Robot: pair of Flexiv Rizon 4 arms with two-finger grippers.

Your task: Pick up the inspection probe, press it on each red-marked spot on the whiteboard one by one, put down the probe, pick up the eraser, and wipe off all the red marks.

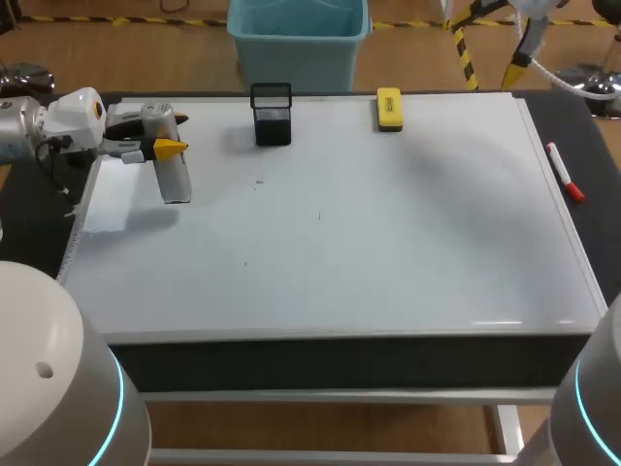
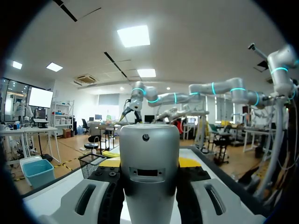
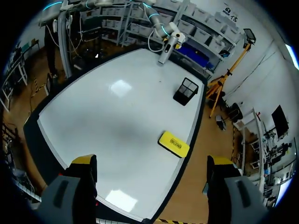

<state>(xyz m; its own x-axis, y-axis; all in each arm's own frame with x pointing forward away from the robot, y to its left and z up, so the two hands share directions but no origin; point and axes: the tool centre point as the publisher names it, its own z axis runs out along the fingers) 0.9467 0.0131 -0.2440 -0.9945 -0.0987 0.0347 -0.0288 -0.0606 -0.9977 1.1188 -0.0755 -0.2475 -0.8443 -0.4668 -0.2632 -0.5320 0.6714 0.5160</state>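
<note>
The left arm [image 1: 58,121] comes in over the whiteboard's [image 1: 388,252] left far corner, and the left jaws are clamped on the inspection probe [image 1: 173,167], a silver cylinder pinched from both sides. In the left wrist view the probe [image 2: 149,168] stands straight up between the dark pads [image 2: 111,196], filling the gap between them. From above, the probe hangs tilted with its lower end toward the board near the left edge; whether that end touches the surface cannot be told. The yellow eraser [image 1: 389,109] lies flat on the board by its far edge, right of centre, well apart from the probe. A black mesh holder [image 1: 272,115] stands upright on the board between the two, nearer the probe. A few tiny specks [image 1: 259,182] dot the board ahead of the holder, too small to tell their colour. A red-capped marker [image 1: 564,172] lies along the board's right edge. The right jaws are spread wide, yellow tips [image 3: 84,161] far apart, high above the whiteboard [image 3: 117,116], with the eraser [image 3: 174,143] ahead of them and below, holding nothing.
</note>
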